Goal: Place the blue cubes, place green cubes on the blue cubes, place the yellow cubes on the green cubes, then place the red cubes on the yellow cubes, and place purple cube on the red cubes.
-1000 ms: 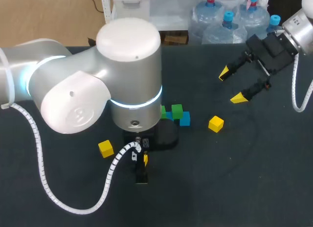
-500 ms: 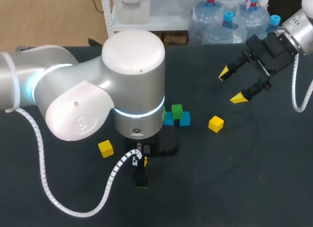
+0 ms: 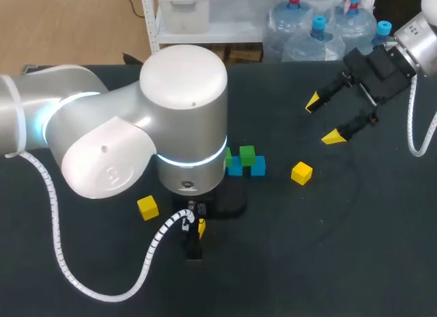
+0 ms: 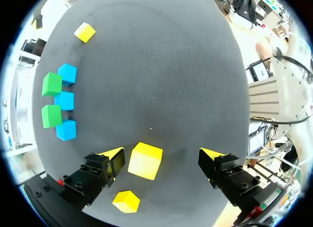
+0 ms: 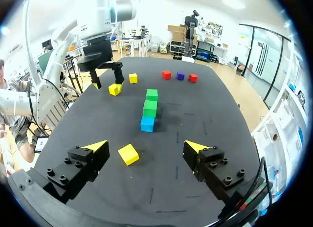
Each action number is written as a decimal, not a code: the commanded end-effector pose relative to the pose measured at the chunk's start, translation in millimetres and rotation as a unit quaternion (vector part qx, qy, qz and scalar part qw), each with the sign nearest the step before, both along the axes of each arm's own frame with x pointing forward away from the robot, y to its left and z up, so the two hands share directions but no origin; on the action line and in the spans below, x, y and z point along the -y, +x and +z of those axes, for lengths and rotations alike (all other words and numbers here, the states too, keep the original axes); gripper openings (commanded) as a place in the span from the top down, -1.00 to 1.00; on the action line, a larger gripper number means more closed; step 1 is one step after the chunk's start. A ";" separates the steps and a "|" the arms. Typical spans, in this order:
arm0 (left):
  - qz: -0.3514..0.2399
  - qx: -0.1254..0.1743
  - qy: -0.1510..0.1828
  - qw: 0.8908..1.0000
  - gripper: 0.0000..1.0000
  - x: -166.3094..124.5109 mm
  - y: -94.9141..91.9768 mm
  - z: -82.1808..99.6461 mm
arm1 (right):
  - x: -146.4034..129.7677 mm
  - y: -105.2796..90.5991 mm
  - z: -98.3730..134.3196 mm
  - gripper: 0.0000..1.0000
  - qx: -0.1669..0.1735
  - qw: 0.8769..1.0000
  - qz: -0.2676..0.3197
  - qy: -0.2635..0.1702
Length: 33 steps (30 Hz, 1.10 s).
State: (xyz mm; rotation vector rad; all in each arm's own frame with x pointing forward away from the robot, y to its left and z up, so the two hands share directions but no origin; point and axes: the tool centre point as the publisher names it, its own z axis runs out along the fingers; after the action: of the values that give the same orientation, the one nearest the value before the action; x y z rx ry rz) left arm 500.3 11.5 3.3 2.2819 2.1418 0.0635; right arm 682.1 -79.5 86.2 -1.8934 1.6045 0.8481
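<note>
Blue cubes [image 4: 64, 101]: three in a row mid-table, touching. That layer looks done. Two green cubes [image 4: 51, 100] sit on top of them, apparently bridging the joints, though the angle is poor, so not certain how square they sit.

Yellow layer not started, all three are loose:
- yellow cube [image 4: 145, 160] near-left of the stack, between the left gripper [image 4: 166, 154] fingers. Jaws wide, cube closer to one finger, not pinched. Can't tell if it touches that finger.
- second yellow cube [image 4: 126, 201] just beside it, under the left wrist.
- third yellow cube [image 3: 301, 172] right of the stack, apart from it.

Two red cubes [image 5: 167, 75] and the purple cube [image 5: 180, 76] between them are untouched. They only show in the right wrist view, in a line well beyond the stack.

Right gripper [image 3: 323, 119]: wide open, empty, hanging over the far right of the table [image 3: 355, 249].

Judgement: two of five layers are in; yellow, red and purple are left. The step in hand looks like the grasp on the first yellow.
</note>
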 end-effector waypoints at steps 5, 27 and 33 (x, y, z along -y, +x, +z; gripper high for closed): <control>-0.009 0.000 -0.004 1.000 -1.00 0.2 11.5 -1.8 | -0.2 0.0 -0.4 -1.00 0.000 1.000 0.000 0.001; -0.007 -0.010 -0.013 1.000 0.09 -1.2 16.1 -6.3 | -0.2 0.0 -0.4 -1.00 0.000 1.000 0.000 0.001; -0.005 -0.012 -0.007 1.000 -1.00 1.6 17.4 -5.2 | -0.2 0.0 -0.4 -1.00 0.000 1.000 0.000 0.001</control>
State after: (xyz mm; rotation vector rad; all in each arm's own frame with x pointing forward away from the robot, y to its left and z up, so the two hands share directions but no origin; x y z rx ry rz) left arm 514.7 13.0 -2.7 2.2870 2.1334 0.0178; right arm 682.1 -79.5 86.2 -1.8934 1.6045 0.8481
